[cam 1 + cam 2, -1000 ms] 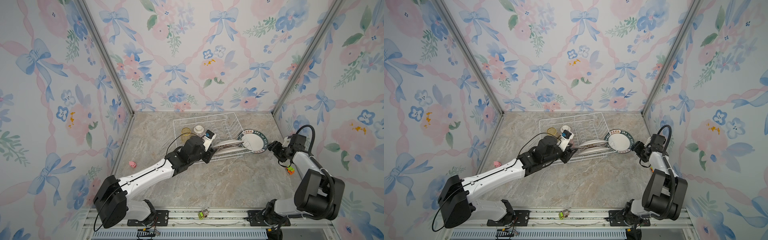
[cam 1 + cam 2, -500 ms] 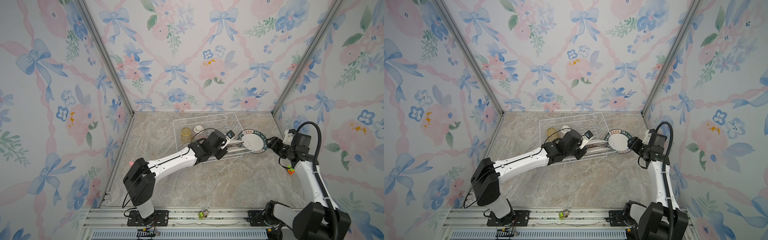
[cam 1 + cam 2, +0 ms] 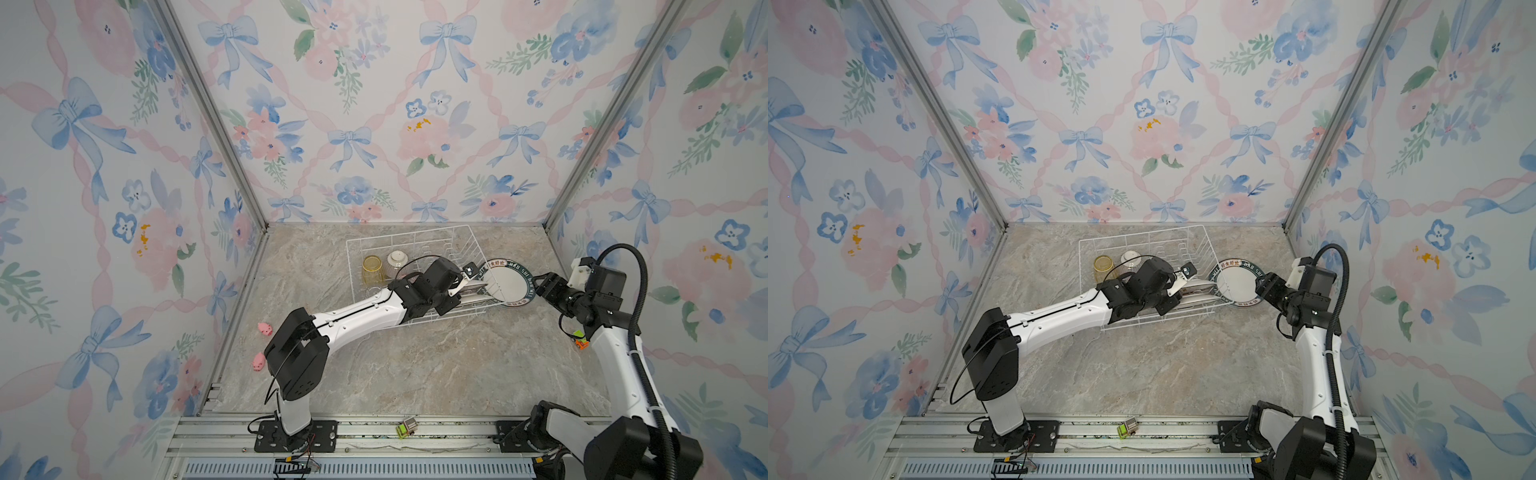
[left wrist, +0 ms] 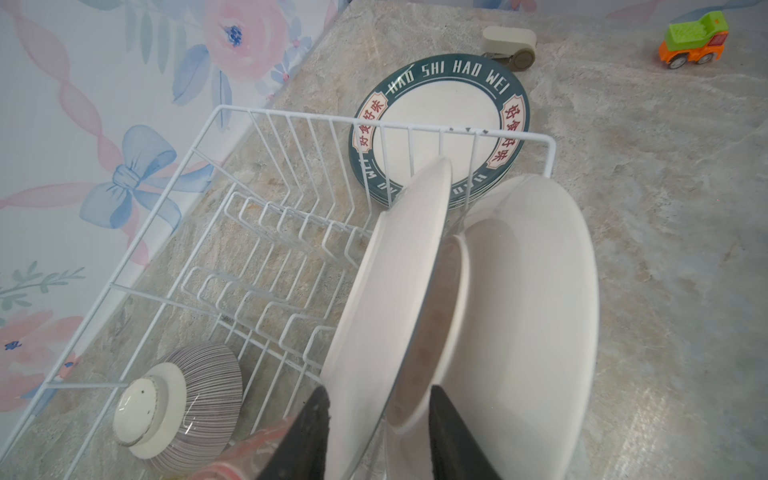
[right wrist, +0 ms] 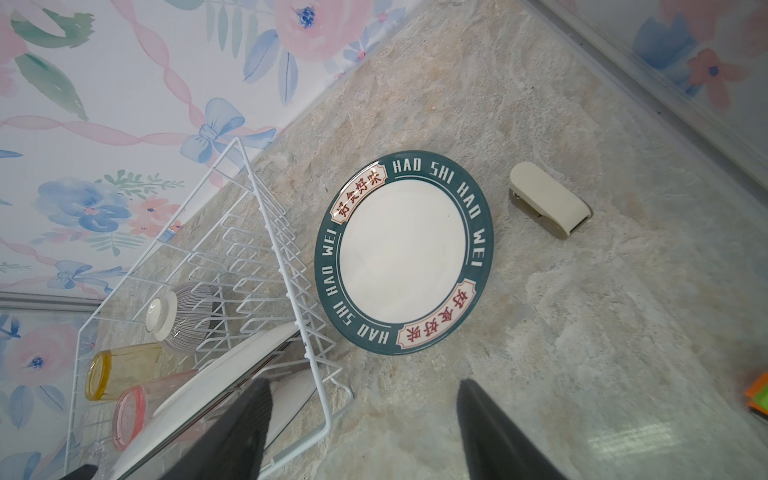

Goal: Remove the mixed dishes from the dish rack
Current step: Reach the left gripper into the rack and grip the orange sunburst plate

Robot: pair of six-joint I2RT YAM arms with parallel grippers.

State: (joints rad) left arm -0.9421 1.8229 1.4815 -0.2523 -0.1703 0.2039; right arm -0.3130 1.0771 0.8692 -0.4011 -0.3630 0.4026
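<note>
Long white-and-black left arm [image 3: 357, 316] now stretched further to the right across the rack than a second ago, no more at its front-middle part. Right arm [image 3: 615, 353] with elbow lifted higher than before, tip higher too. Large white rectangular wire dish rack [image 4: 291, 114] not shifted, at the back of the marble-look table [image 3: 415, 365]. Just beside its right wall, flat on the table: white round stacked plates [image 5: 401, 253] with dark green lettered rims, number not clear. Inside the rack, two more white round plates on edge, tilted, close together: the straddled plate [image 4: 386, 299] between the fingers of the left gripper [image 4: 378, 392], the second plate [image 4: 532, 291] just next to it. Fingers on both sides of the rim, but pressing or only around it: not possible to tell. Right gripper [image 5: 362, 381] spread wide, empty, hovering near the stack. Also yet in the rack: ribbed purplish-grey bowl [image 4: 203, 382] upside down, translucent yellow tumbler [image 5: 124, 370] and pink tumbler [image 5: 141, 409] standing on end. Meaning, probably: next plate about to be lifted out; much of the unloading not yet done.
</note>
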